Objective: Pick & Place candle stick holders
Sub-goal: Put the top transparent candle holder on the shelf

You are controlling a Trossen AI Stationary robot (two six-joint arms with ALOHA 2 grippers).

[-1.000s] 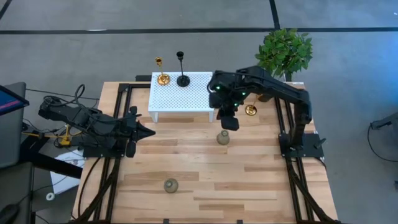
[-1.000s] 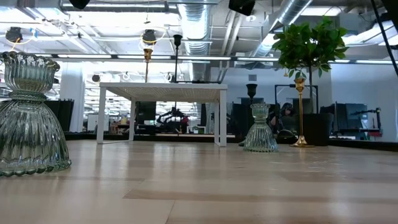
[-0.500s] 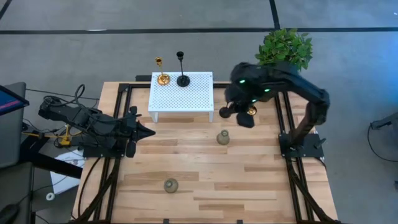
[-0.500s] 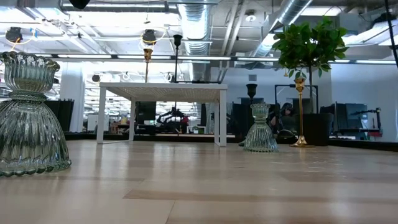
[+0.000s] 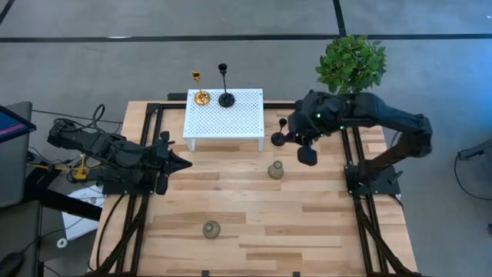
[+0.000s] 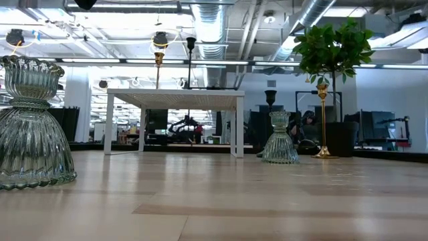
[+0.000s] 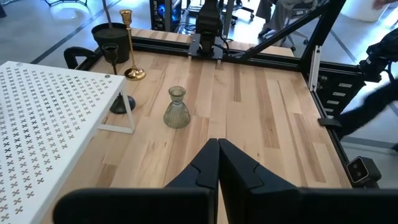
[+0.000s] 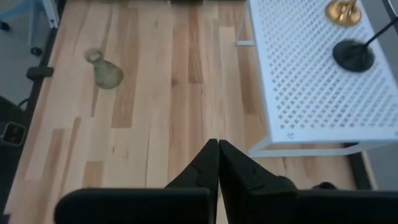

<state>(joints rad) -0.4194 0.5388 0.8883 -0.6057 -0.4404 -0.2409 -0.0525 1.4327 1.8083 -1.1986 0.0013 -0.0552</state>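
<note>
A gold holder and a black holder stand on the white perforated stand. A second black holder stands on the table by the stand's right end. A second gold holder stands near it; in the high view my right arm hides it. One grey-green holder stands mid-table and another near the front edge. My right gripper is shut and empty, raised over the table right of the black holder. My left gripper is shut and empty at the table's left.
A potted plant in a black pot stands at the far right corner. Black frame rails run along the table's left and right sides. Bare wood lies between the two grey-green holders.
My right arm has swung from over the stand's right end toward the table's right edge. Its gripper has gone a little right and out of the low view's top. The black holder by the stand is now uncovered and has not moved.
</note>
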